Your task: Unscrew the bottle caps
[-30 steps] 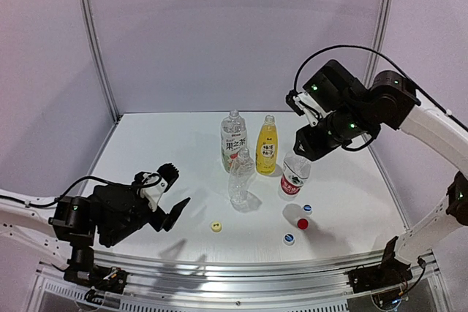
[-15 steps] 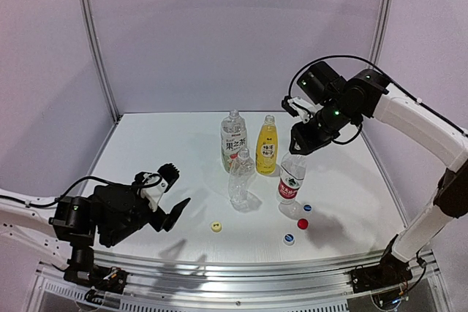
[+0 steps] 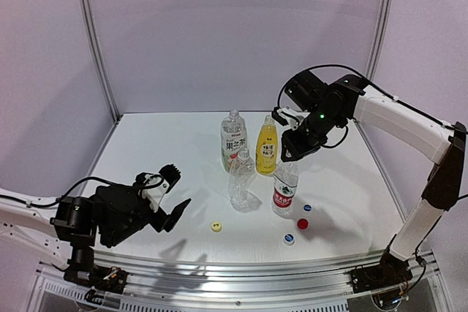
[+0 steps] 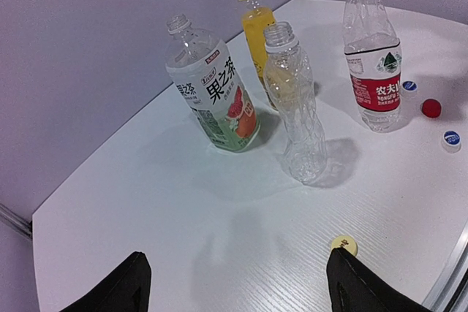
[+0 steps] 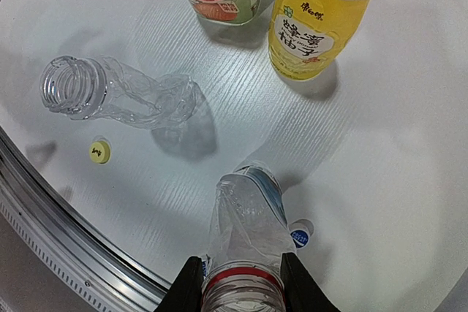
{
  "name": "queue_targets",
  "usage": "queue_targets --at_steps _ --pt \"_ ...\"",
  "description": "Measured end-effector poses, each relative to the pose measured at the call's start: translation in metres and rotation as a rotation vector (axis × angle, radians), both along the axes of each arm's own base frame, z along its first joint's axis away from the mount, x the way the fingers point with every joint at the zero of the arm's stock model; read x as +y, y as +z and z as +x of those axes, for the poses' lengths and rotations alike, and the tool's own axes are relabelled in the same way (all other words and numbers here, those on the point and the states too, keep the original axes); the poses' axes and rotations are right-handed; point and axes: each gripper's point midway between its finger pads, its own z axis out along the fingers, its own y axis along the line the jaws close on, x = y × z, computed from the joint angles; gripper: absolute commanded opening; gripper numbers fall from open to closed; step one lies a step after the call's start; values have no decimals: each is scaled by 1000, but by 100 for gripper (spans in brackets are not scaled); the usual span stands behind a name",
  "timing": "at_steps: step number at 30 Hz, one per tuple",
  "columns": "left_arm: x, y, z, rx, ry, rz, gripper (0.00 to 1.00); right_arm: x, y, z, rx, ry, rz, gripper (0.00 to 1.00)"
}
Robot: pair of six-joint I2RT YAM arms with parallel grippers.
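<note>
The left pincer (image 3: 174,193) hangs wide open and empty over the desk (image 3: 146,144). The yellow cap (image 3: 216,226) lies loose. The fruit-label bottle (image 3: 233,140), plain bottle (image 3: 240,178) and yellow bottle (image 3: 267,147) stand open-necked. The right pincer (image 3: 287,153) is clamped on the neck of the red-label bottle (image 3: 285,189). The nearer blue-and-white cap (image 3: 289,238), red cap (image 3: 303,223) and farther blue-and-white cap (image 3: 307,208) lie just beside it. All four caps look off; only letting go seems left.

right end effector (image 3: 290,153) | swinging left and lowering | red-label bottle (image 3: 284,189) | travelling with it, closing on plain bottle (image 3: 267,148)
</note>
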Motion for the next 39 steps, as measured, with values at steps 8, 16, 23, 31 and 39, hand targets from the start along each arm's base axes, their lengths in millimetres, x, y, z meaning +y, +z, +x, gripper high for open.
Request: queue_targets --at_steps 8,16,23,31,39 --pt "0 0 0 0 0 0 81 1 0 0 -2 4 3 46" --pt "-2 -3 -1 6 -9 7 81 2 2 3 -21 6 7 99" --pt "-4 -6 -1 9 -11 19 81 1 6 3 -35 9 17 99" --pt "-4 -6 -1 10 -11 20 81 1 8 3 -45 9 27 99" --pt "-4 -6 -1 10 -11 20 81 -6 9 0 -93 9 39 99"
